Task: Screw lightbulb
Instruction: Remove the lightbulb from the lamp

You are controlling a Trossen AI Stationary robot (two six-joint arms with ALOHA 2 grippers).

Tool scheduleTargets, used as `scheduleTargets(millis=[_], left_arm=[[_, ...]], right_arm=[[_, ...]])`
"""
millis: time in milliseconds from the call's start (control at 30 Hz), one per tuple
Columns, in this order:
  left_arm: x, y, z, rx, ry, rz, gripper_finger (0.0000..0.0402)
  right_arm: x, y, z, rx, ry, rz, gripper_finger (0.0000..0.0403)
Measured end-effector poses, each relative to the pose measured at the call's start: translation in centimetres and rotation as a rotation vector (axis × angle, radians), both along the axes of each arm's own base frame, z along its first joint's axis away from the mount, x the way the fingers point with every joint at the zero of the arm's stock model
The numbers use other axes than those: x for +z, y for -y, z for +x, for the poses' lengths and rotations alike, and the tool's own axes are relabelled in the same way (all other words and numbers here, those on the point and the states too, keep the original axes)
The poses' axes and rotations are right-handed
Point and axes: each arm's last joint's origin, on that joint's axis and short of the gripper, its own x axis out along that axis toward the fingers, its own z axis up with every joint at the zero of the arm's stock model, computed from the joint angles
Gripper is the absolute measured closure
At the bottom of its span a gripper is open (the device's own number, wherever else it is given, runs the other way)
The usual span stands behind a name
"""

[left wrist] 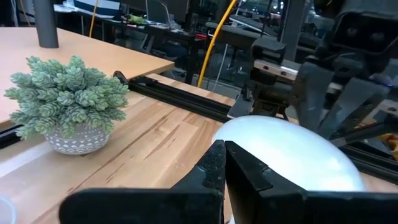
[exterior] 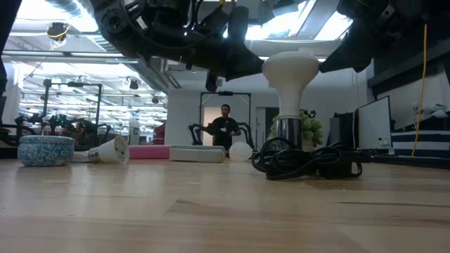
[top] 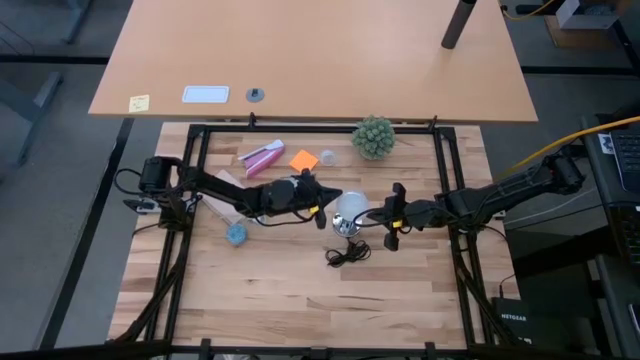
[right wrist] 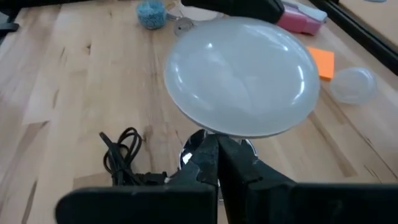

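The white frosted lightbulb (exterior: pixel 290 70) stands upright, its base in the shiny metal socket (exterior: pixel 288 130), whose black cord (exterior: pixel 309 161) lies coiled on the table. In the high view the bulb (top: pixel 350 208) is between the two grippers. My left gripper (left wrist: pixel 224 165) is shut, its tips at the dome's left side (left wrist: pixel 292 155). My right gripper (right wrist: pixel 217 158) is shut, slanting down at the bulb's right, its tips at the dome's right side. My left gripper's shut fingertips (left wrist: pixel 214 158) come level from the table's left, right at the dome's side. I cannot tell whether they touch it. My right gripper's shut fingertips (right wrist: pixel 208 155) come slanting down from the table's right, at the dome's right side. I cannot tell whether they touch.
A green plant ball (top: pixel 373 137) stands at the far side. A pink item (top: pixel 262 157), an orange note (top: pixel 304 159) and a clear lid (top: pixel 328 156) lie behind the left arm. A blue bowl (top: pixel 236 234) and a second bulb (exterior: pixel 109 151) lie at the left.
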Motion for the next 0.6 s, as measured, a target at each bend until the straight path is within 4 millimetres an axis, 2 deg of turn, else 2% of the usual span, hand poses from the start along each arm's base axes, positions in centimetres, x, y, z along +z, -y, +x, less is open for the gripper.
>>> scheduleTargets(millis=[600], left_arm=[[0.2, 2.0, 0.0, -0.085, 0.021, -0.045, 0.0400]], right_arm=[[-0.3, 0.6, -0.3, -0.158, -0.016, -0.048, 0.0398]])
